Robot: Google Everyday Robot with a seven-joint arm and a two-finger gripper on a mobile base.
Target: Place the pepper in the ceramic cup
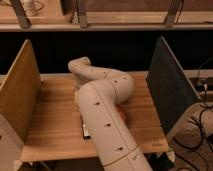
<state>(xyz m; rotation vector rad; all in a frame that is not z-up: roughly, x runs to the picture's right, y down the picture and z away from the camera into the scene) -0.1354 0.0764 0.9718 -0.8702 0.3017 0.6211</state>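
My white arm (102, 107) rises from the bottom edge, bends at an elbow over the table's right half and reaches back left, covering the middle of the wooden table (55, 120). The gripper is hidden below the wrist end (79, 67) at the table's back left; its jaws stand wide and nothing shows between them. The pepper and the ceramic cup are both hidden behind the arm.
An orange-red bowl's rim (121, 114) peeks out right of the arm. A dark-and-white bar (86, 131) lies by the arm's left side. A tan panel (20, 92) walls the left, a dark panel (167, 90) the right. Cables (202, 125) hang beyond it.
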